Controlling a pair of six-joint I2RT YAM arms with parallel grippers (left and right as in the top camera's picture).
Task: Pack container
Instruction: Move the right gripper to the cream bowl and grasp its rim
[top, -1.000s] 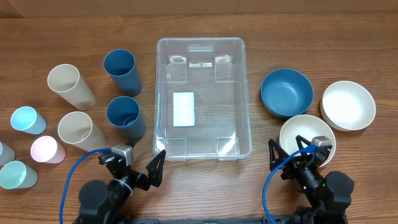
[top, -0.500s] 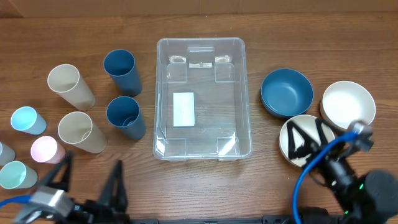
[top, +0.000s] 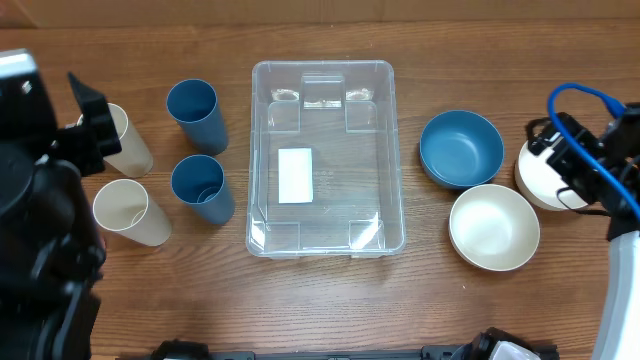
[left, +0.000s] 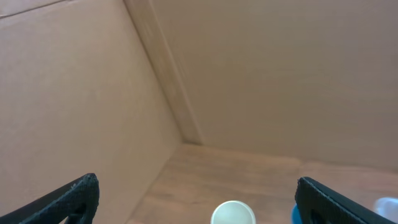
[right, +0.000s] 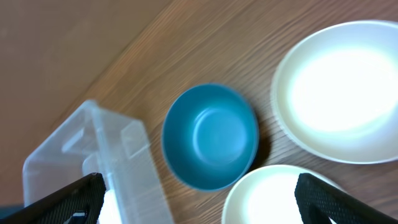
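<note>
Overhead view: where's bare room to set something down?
Free: the wooden table strip between the clear rectangular plastic bin and the near edge, plus the bin's bare floor. Crowded: tall blue cups and cream cups to its left, blue bowl and cream bowls to its right.

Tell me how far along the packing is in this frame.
Done: nothing. The container holds only its white label. In hand: nothing; the left gripper and right gripper are both open and empty. Left: everything. The blue bowl, cream bowl and white bowl sit to the container's right, the blue cups and cream cups to its left, all on the table.
</note>
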